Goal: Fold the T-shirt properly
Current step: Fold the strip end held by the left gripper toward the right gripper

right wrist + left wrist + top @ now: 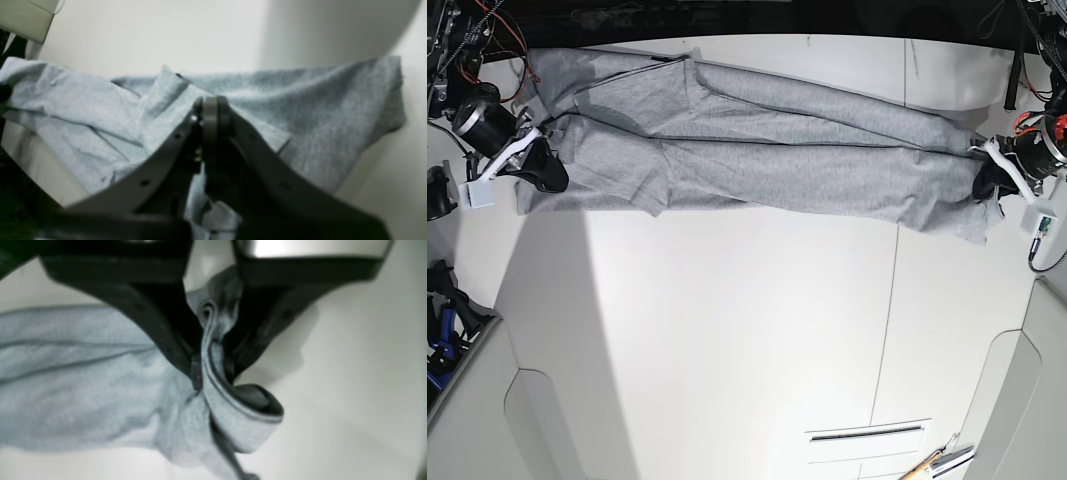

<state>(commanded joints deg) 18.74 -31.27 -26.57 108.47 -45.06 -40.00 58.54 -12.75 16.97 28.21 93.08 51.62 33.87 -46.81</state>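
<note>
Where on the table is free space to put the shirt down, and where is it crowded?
The table is bare from the T-shirt down to the near edge. The far strip is crowded: the shirt stretches between the left pincer and the right pincer, only one shut on it. A tool lies near the front right.

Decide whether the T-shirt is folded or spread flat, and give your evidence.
Partly folded: the T-shirt lies as a long layered band across the table, stretched between the left claw and right claw, only one pinching cloth.

Overhead base view, two close wrist views
</note>
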